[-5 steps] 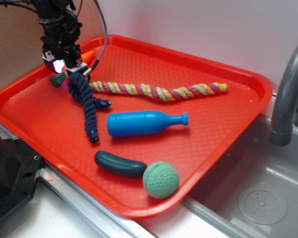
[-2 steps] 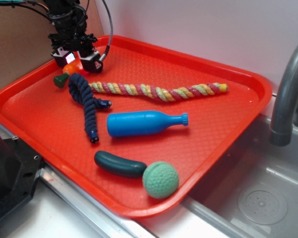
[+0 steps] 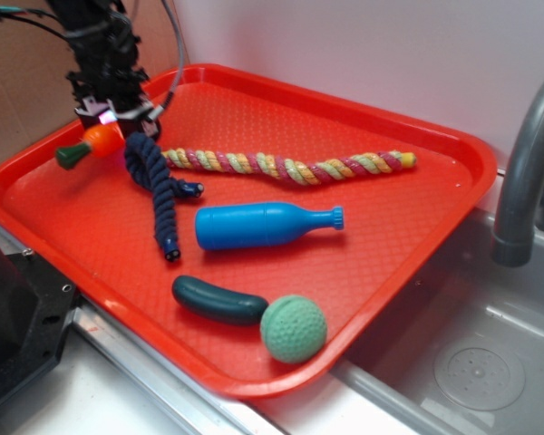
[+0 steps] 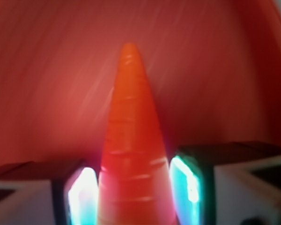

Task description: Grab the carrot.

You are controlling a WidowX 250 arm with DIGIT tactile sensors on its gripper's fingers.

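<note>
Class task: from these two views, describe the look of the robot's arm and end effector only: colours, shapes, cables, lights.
The arm is black and blocky, with black cables looping off it. The end effector has dark fingers with pads glowing white, cyan and pink, and a small lit patch near the tip.

Hand [image 3: 104, 118] at far-left corner of red tray [image 3: 417, 236], closed on carrot [image 3: 89, 145]; green stub end sticks out left, toward tray rim. Dark blue rope [image 3: 156, 186] just right of carrot, running toward front. Multicolor braided rope [image 3: 290, 166] stretches right from it. Blue bottle [image 3: 263, 226] lying flat mid-tray, neck right. Dark green cucumber toy [image 3: 218, 300] touching green ball [image 3: 293, 328] near front rim. Grey faucet [image 3: 526, 163] and sink [image 3: 471, 362] at right.
</note>
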